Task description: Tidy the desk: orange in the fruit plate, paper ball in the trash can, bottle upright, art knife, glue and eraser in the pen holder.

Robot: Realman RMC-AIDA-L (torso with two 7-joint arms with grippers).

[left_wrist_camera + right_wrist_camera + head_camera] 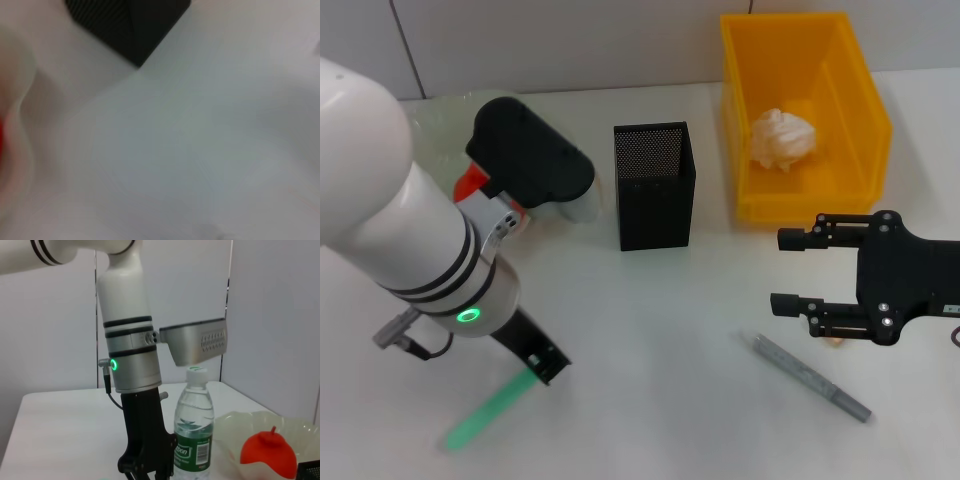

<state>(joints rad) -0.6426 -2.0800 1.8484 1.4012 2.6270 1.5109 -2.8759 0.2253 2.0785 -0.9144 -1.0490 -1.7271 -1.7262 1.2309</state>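
So far the paper ball (782,138) is binned, orange (267,454) plated, bottle (193,427) upright; my open right hand (798,272) holds nothing, art knife (810,376) remains.

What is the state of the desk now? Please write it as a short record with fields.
orange: orange lies in the fruit plate
paper ball: paper ball is inside the trash can
bottle: bottle stands upright beside the fruit plate
pen holder: pen holder stands in the middle of the desk
art knife: art knife lies flat on the desk, not yet in the pen holder
left tool: left tool is low by the bottle
right tool: right tool is open, above the desk near the art knife
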